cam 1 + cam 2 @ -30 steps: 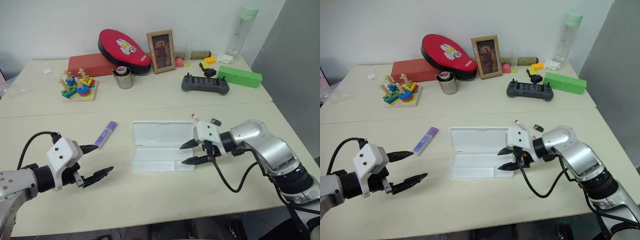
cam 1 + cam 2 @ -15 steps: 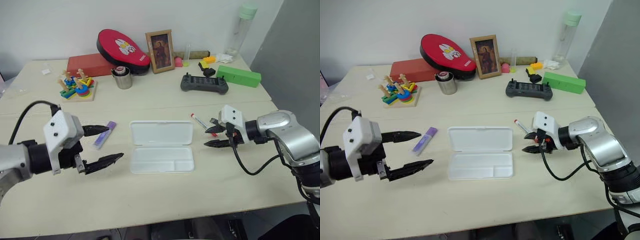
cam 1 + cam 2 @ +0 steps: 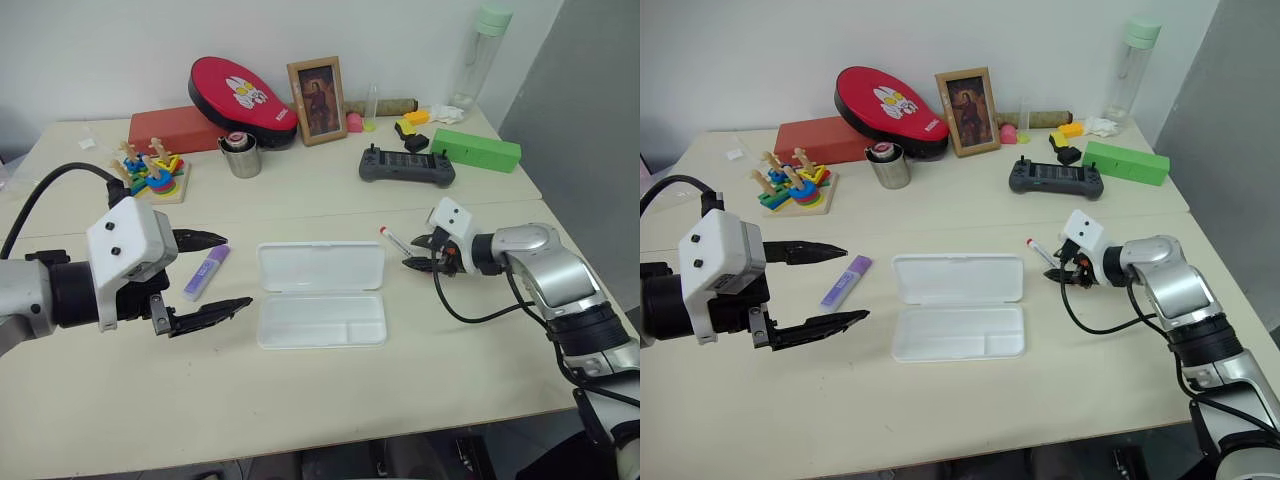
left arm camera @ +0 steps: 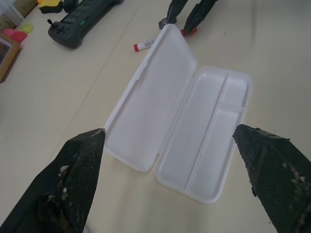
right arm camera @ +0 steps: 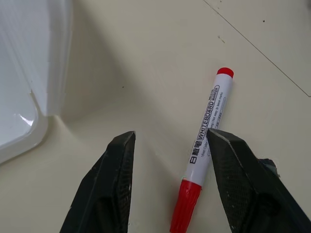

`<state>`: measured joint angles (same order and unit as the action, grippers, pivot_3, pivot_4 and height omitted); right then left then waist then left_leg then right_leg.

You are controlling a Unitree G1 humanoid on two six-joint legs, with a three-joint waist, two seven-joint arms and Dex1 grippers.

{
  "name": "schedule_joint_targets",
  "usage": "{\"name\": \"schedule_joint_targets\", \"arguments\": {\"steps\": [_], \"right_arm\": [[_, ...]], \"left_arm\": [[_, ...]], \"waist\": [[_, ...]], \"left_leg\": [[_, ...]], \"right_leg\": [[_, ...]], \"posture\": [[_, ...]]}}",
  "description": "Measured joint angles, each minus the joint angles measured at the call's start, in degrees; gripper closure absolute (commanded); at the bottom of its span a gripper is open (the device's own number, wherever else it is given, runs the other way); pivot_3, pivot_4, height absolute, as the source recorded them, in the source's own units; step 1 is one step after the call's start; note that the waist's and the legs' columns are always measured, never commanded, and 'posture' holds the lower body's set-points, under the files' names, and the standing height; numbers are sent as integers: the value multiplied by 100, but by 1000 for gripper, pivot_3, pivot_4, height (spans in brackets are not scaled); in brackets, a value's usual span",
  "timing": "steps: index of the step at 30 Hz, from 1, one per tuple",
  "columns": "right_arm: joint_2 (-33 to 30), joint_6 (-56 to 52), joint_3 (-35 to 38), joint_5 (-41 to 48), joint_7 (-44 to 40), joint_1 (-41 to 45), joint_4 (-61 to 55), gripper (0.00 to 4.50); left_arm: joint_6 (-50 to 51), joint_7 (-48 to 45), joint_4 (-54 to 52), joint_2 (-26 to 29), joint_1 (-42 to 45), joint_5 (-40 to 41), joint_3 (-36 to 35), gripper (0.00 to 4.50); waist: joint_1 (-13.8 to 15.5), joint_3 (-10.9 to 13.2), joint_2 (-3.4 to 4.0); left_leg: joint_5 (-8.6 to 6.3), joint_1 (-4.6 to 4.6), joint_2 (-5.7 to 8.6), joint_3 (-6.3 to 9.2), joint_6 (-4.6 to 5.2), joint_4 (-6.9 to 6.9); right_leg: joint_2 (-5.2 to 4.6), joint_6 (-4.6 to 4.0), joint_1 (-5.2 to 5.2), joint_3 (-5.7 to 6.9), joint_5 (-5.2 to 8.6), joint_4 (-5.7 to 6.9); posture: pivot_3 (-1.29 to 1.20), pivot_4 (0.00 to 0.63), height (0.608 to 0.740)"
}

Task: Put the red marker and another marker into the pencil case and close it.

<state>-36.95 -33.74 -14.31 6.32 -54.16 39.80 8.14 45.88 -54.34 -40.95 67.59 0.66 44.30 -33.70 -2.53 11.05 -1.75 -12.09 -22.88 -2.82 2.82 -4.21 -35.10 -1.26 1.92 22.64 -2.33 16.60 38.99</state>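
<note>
The right gripper (image 5: 167,182) hangs partly open just over the red marker (image 5: 204,145), which lies flat on the pale tabletop (image 3: 330,400), one finger (image 5: 245,184) overlapping its barrel. Just beyond sits one open pencil case (image 3: 321,294). Past that, the left gripper (image 3: 215,272) spreads wide and empty, one purple highlighter (image 3: 206,271) on the tabletop below. Bare tabletop runs to the near edge.

Cream tabletop (image 3: 330,400) has an open flat white plastic pencil case (image 3: 321,293), a purple highlighter (image 3: 206,271), a thin red-capped white marker (image 3: 396,241), plus green box (image 3: 477,151) and black controller (image 3: 407,165) further back.
</note>
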Motion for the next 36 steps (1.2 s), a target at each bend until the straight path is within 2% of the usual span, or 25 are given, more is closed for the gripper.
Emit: {"name": "schedule_joint_targets", "arguments": {"steps": [5,14,15,23,36], "right_arm": [[192,70,-51,-254,212,75,705,2101],[438,-30,31,-280,295,274,1245,2101],[470,-78,73,-272,303,286,1273,2461],[588,-322,205,-172,332,331,1336,4220],[495,-360,186,-180,286,223,1096,4240]], "left_arm": [[-48,-10,53,26,-17,-243,134,0],[-131,-25,81,17,13,-276,192,0],[-133,-25,83,17,13,-278,192,0],[-144,-26,105,17,23,-287,197,0],[-174,-13,103,8,68,-303,297,0]], "waist": [[0,0,0],[-24,0,1],[-29,0,1],[-47,0,1],[-56,1,1]], "left_leg": [[0,-1,0,-1,0,0],[0,1,0,-1,0,-1],[0,1,0,-1,0,-1],[0,2,0,-1,0,-2],[0,0,0,-1,0,-1]], "right_leg": [[0,0,0,0,0,1],[1,0,0,-1,-1,2],[0,0,-1,-2,-1,3],[0,2,-1,-1,-2,6],[0,2,-1,0,-2,5]], "posture": [[0,150,740],[0,150,740],[0,150,740],[0,150,740],[0,150,740]]}}
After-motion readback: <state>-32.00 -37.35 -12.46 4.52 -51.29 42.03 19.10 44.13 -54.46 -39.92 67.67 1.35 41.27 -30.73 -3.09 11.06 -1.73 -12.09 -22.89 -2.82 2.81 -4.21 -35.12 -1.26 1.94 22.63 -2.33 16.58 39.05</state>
